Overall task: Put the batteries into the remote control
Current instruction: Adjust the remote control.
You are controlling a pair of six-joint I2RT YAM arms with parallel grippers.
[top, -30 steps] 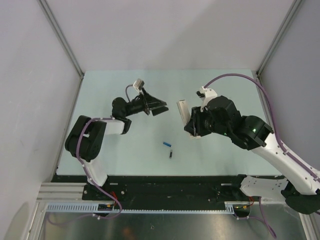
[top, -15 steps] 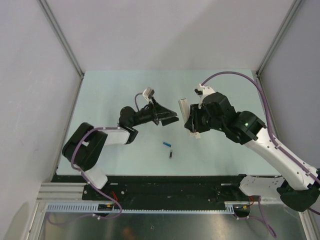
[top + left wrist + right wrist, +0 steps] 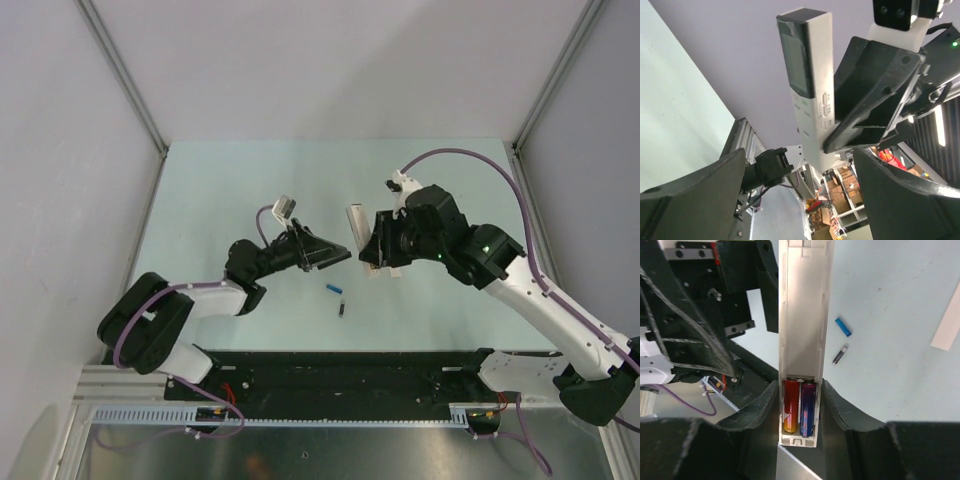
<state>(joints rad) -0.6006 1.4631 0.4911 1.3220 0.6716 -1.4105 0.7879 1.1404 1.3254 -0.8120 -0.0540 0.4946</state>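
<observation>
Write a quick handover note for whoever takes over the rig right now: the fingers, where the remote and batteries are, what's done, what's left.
The right gripper has its fingers shut on the remote control, held up off the table with its battery bay uncovered.
The left gripper has its fingers open and empty, close beside the remote.
Done: a red battery and a blue battery sit side by side in the bay.
A second blue battery and a black battery lie loose on the table.
Left: the bay looks full, so probably only the cover. A white strip on the table may be it.
</observation>
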